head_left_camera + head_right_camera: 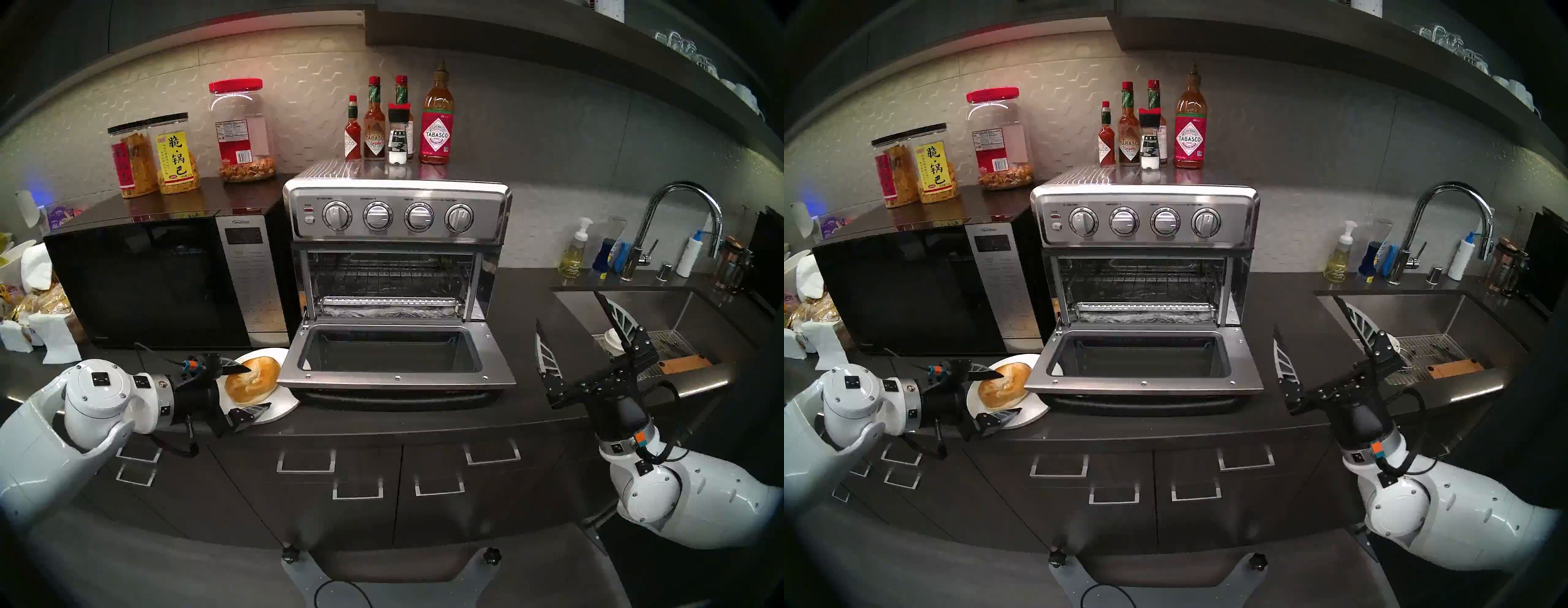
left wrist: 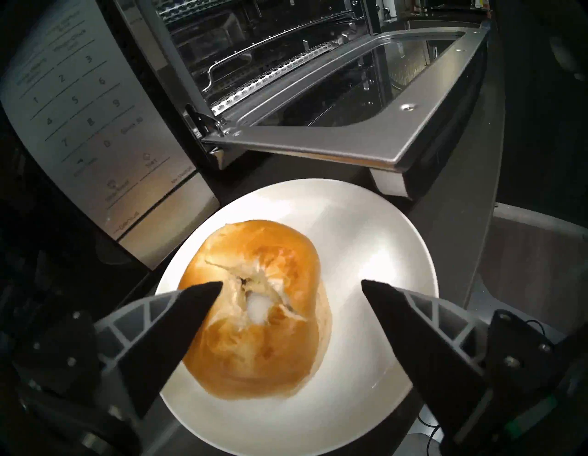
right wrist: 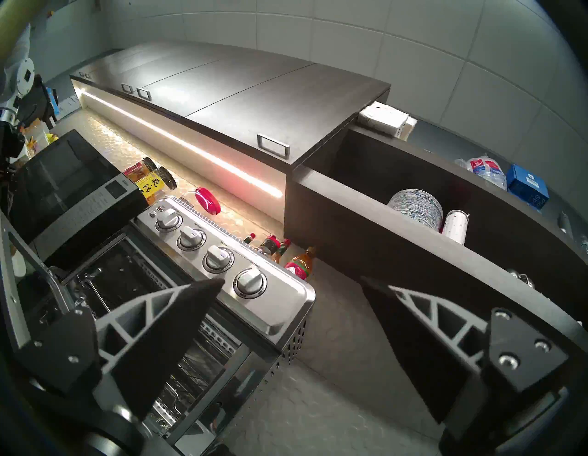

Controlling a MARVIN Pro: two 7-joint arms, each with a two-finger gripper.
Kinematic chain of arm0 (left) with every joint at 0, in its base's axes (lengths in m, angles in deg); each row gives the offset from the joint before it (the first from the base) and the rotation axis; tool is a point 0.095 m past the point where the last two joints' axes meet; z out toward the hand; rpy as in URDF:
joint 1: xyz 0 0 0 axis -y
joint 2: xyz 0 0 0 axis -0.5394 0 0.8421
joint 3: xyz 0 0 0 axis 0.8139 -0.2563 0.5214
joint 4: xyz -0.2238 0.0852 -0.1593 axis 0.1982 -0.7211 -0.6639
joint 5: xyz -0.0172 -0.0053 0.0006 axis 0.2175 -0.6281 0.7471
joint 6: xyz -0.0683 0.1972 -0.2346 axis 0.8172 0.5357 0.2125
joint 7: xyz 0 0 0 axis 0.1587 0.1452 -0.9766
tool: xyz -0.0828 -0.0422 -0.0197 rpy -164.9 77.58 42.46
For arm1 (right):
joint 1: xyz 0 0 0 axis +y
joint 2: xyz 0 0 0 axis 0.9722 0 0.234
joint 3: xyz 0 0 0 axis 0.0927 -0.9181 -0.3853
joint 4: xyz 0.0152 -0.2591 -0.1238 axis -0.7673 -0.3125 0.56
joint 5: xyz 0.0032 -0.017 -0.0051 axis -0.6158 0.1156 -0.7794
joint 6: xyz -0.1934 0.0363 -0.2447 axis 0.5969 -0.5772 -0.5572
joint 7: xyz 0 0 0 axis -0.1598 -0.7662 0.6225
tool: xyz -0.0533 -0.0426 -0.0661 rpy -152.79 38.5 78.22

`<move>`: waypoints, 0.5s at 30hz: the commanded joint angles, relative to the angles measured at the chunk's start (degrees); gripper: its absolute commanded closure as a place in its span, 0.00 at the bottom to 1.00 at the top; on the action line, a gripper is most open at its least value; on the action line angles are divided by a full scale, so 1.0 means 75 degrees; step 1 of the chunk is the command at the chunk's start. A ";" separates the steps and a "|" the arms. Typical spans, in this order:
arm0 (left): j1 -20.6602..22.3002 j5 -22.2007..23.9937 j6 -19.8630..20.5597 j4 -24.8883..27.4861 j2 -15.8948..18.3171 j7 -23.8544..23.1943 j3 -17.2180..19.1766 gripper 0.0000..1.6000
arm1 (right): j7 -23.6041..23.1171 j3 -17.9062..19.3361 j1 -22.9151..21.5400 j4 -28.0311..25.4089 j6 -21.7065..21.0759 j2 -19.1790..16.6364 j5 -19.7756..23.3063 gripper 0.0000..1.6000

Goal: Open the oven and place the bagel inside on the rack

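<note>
The stainless oven (image 1: pixel 396 214) stands at the counter's middle with its glass door (image 1: pixel 396 375) dropped flat. The wire rack (image 1: pixel 390 278) shows inside, above a foil-covered tray (image 1: pixel 390 312). The golden bagel (image 1: pixel 252 379) lies on a white plate (image 1: pixel 282 405) left of the door, also in the left wrist view (image 2: pixel 264 344). My left gripper (image 1: pixel 259 387) is open and straddles the bagel; in the wrist view (image 2: pixel 291 282) one finger (image 2: pixel 178 328) overlaps the bagel's side and the other stands apart. My right gripper (image 1: pixel 567 308) is open and empty, raised right of the oven.
A black microwave (image 1: pixel 148 280) stands against the oven's left side, with snack jars (image 1: pixel 169 157) on top. Sauce bottles (image 1: pixel 399 123) stand on the oven. A sink (image 1: pixel 657 314) with a faucet (image 1: pixel 679 212) lies to the right. The open door overhangs the plate's right edge.
</note>
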 commanded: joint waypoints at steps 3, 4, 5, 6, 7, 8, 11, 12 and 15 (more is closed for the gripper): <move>0.0282 -0.0032 -0.0079 -0.0080 0.0047 0.0030 -0.0286 0.00 | 0.0037 0.0047 -0.0040 -0.0089 -0.0006 0.0015 0.0000 0.00; 0.0302 -0.0031 -0.0087 -0.0096 0.0045 0.0027 -0.0325 0.00 | 0.0037 0.0047 -0.0040 -0.0089 -0.0006 0.0015 0.0000 0.00; 0.0322 -0.0034 -0.0097 -0.0113 0.0038 0.0033 -0.0360 0.00 | 0.0037 0.0047 -0.0040 -0.0089 -0.0006 0.0015 0.0000 0.00; 0.0336 -0.0040 -0.0116 -0.0138 0.0026 0.0043 -0.0401 0.03 | 0.0037 0.0047 -0.0040 -0.0089 -0.0006 0.0015 0.0000 0.00; 0.0350 -0.0045 -0.0135 -0.0160 0.0016 0.0050 -0.0434 0.05 | 0.0037 0.0047 -0.0040 -0.0089 -0.0006 0.0015 0.0000 0.00; 0.0364 -0.0035 -0.0153 -0.0188 -0.0008 0.0056 -0.0471 0.04 | 0.0037 0.0047 -0.0040 -0.0089 -0.0006 0.0015 0.0000 0.00; 0.0388 -0.0007 -0.0178 -0.0223 -0.0048 0.0079 -0.0553 0.18 | 0.0037 0.0047 -0.0040 -0.0089 -0.0006 0.0015 0.0000 0.00; 0.0389 -0.0005 -0.0181 -0.0224 -0.0048 0.0082 -0.0566 0.27 | 0.0037 0.0047 -0.0040 -0.0089 -0.0006 0.0015 0.0000 0.00; 0.0397 0.0017 -0.0183 -0.0234 -0.0055 0.0100 -0.0589 0.36 | 0.0037 0.0047 -0.0040 -0.0089 -0.0006 0.0015 0.0000 0.00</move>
